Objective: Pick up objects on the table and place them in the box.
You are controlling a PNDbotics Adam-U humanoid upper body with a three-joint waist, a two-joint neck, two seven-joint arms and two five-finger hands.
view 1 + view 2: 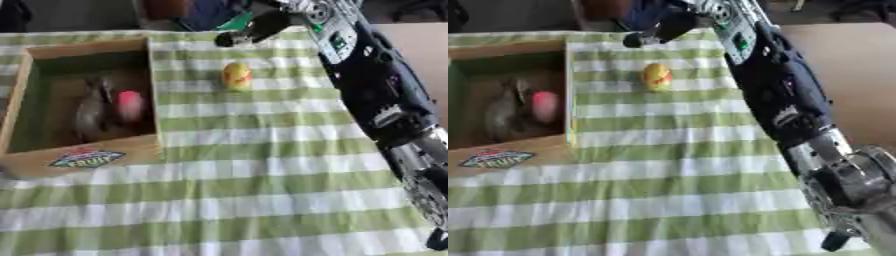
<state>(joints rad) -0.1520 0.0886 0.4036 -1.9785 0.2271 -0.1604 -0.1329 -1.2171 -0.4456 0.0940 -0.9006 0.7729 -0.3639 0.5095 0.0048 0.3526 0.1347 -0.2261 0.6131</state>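
Right hand above far table edge, empty, finger state unclear. Yellow egg-shaped toy on striped cloth, right of box. Risk: rounded toy rolling off if nudged.

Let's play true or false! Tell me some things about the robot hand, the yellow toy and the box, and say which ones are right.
1. The yellow toy is inside the box. False: it sits on the striped cloth, beside the box.
2. A pink thing lies in the box. True.
3. The right robot hand holds the yellow toy. False: it is above the toy, apart from it.
4. The cloth has green and white stripes. True.
5. The box is on the robot's right side. False: it is on the left.
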